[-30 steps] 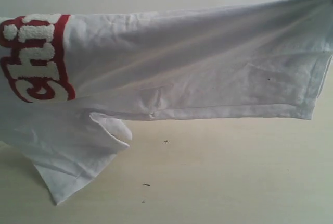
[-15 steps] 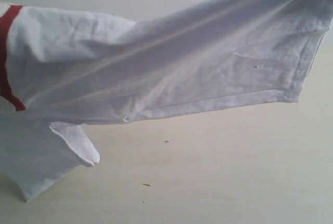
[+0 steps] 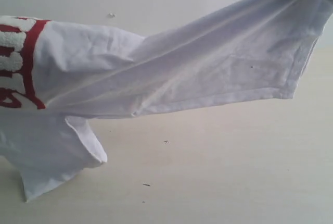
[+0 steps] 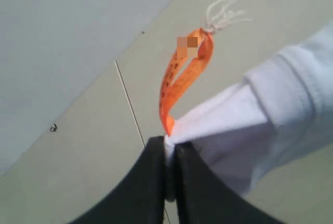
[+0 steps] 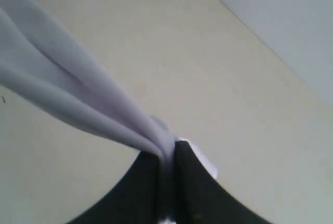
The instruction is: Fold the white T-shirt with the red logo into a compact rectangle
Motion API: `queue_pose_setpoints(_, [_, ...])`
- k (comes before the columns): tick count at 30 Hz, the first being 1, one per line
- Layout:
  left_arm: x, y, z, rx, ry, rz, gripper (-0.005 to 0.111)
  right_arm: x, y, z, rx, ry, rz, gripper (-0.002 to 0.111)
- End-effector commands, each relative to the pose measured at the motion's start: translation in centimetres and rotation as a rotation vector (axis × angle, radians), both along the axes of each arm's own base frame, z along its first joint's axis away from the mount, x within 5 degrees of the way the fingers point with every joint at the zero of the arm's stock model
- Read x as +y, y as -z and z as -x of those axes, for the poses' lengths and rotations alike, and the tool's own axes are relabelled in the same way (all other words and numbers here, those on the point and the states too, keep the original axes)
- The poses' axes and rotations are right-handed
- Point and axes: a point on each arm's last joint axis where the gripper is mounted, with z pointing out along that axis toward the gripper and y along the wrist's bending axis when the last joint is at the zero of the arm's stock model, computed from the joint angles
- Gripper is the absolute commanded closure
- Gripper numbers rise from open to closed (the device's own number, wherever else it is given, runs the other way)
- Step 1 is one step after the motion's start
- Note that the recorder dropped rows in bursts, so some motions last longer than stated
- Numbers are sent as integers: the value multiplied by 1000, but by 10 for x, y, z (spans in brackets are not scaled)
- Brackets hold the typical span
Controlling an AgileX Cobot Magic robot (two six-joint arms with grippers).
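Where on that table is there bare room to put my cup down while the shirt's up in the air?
The widest bare patch of table lies below the white T-shirt's lower hem, from the drooping sleeve across to the right edge of the view. It is crowded at the left, where the sleeve and the red logo hang low.

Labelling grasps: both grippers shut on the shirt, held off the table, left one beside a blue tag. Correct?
Not quite: the tag is orange, not blue, as the left wrist view shows. The rest holds: left gripper and right gripper are both shut on the shirt, held off the table.
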Motion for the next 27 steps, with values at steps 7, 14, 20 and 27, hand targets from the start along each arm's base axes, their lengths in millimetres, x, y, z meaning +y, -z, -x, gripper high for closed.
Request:
queue_pose_setpoints(7, [-8, -17, 30, -2, -11, 136, 107, 3, -36, 37, -121, 104, -79, 108])
queue_pose_setpoints(14, [-8, -26, 65, -49, -37, 142, 107, 8, -44, 75, -176, 117, -113, 108])
queue_pose_setpoints(20, [-10, -6, 22, 115, -9, 163, 107, -2, 7, 40, 17, 126, -24, 108])
queue_pose_setpoints(27, [-4, 96, -128, 345, 91, 85, 107, -22, 136, -93, 232, 77, 131, 108])
